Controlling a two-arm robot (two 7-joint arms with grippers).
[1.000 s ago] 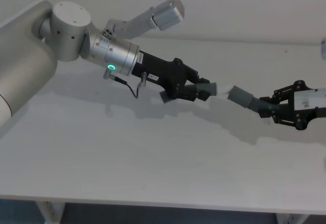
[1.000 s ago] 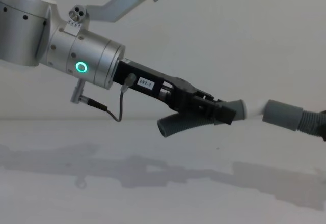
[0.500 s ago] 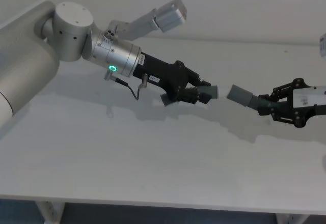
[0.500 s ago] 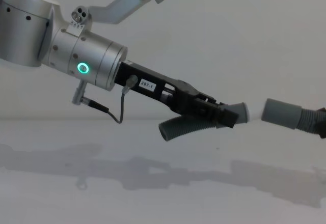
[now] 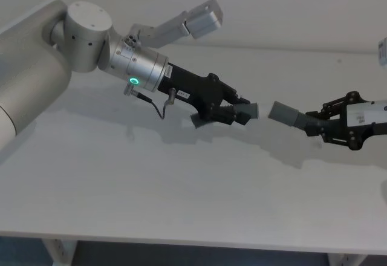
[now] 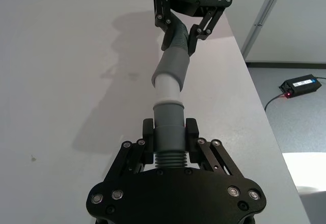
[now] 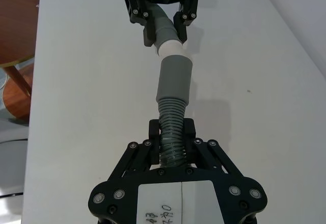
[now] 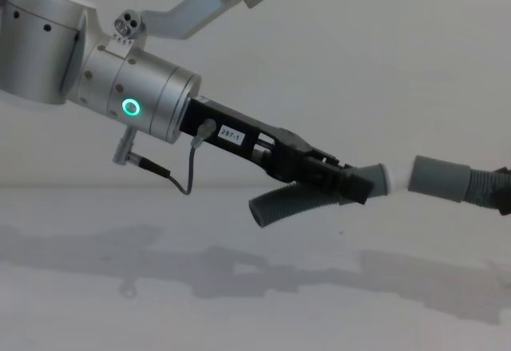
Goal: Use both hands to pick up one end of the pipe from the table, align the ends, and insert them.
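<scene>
The darker hose (image 8: 295, 203) and the lighter hose (image 8: 467, 183) hang above the table (image 5: 181, 187), white tip (image 8: 394, 178) right at the mouth of the cuff (image 8: 437, 177). The left gripper (image 5: 233, 112) is clamped on the darker hose and the right gripper (image 5: 320, 124) on the lighter one.

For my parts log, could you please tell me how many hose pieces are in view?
2: the darker hose in the left gripper, the lighter hose in the right gripper, both above the table.
</scene>
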